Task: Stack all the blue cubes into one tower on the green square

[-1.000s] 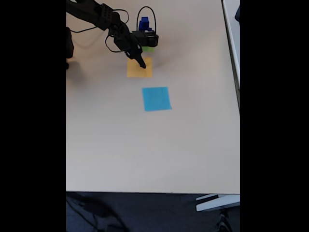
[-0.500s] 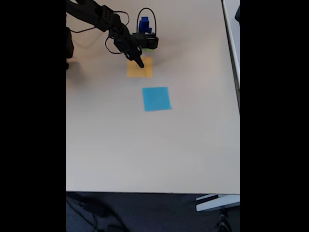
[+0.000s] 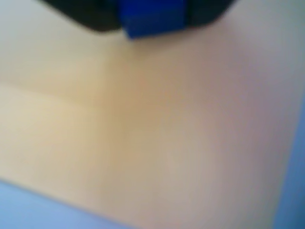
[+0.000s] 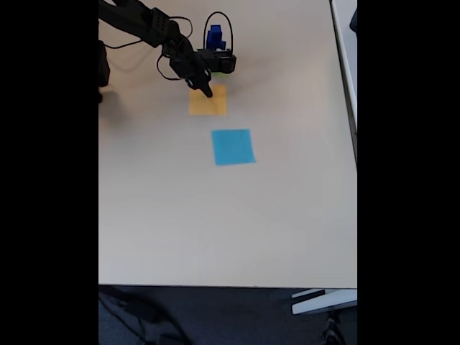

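Fixed view | pale table (image 4: 215, 230) | dark floor (image 4: 215, 316) below | fingers (image 4: 207, 90) over orange square (image 4: 208, 105), grip unclear

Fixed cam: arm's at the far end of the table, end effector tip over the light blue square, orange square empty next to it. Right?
Not quite. In the fixed view the end effector tip sits at the far edge of the orange square, not over the light blue square, which lies bare, nearer the camera. The rest holds: the arm is at the far end of the table.

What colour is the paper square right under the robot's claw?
Orange. The paper square shows best in the fixed view, just below the gripper.
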Robot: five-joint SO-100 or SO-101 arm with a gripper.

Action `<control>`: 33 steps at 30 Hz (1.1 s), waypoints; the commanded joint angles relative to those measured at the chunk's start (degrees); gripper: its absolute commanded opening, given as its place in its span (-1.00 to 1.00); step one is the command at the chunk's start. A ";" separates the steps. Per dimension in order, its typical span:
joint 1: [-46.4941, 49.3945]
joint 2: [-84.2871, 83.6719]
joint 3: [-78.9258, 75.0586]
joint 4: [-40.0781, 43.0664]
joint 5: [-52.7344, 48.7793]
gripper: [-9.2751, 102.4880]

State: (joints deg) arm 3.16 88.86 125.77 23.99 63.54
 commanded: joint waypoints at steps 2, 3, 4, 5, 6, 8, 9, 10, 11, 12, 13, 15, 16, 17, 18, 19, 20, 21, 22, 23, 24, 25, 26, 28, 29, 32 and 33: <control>-0.26 1.32 -1.67 -0.26 0.09 -0.78; -0.35 1.58 -1.93 0.00 -0.18 -0.77; -0.44 1.76 -2.46 0.53 -0.44 -0.77; -0.44 1.93 -3.16 1.32 -0.70 -0.76; -0.44 2.20 -3.69 1.85 -0.79 -0.75; -0.18 2.81 -4.92 2.90 -1.67 -0.75; -0.09 3.16 -5.62 3.43 -2.20 -0.74; -0.09 3.60 -6.15 3.69 -2.64 -0.72; -0.09 4.13 -6.59 3.78 -3.43 -0.71; -0.09 4.39 -7.47 4.57 -3.60 -0.71; -0.09 4.39 -8.70 5.71 -3.87 -0.71; -0.35 5.10 -10.55 7.21 -4.48 -0.69; -0.44 5.80 -11.07 7.73 -4.57 -0.68; -0.53 6.50 -11.78 8.53 -4.57 -0.67; -0.53 7.12 -12.48 9.58 -4.57 -0.67; -0.53 7.73 -12.92 10.46 -4.48 -0.67; -0.53 7.91 -13.54 11.43 -4.39 -0.67; -0.53 7.91 -13.71 11.69 -4.39 -0.67; -0.53 7.91 -13.62 11.51 -3.96 -0.67; -0.53 7.65 -13.62 11.25 -3.78 -0.66; -0.53 7.38 -13.62 11.07 -3.43 -0.66; -0.62 7.12 -13.62 10.90 -2.90 -0.66; -0.79 6.86 -13.62 10.90 -2.29 -0.66; -1.05 6.50 -13.54 10.99 -1.14 -0.61; -1.23 6.24 -13.45 11.07 -0.53 -0.59; -1.49 5.89 -12.57 11.43 1.58 -0.53; -1.58 5.80 -12.30 11.43 2.29 -0.53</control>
State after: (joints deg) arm 1.76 92.99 115.14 35.07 64.25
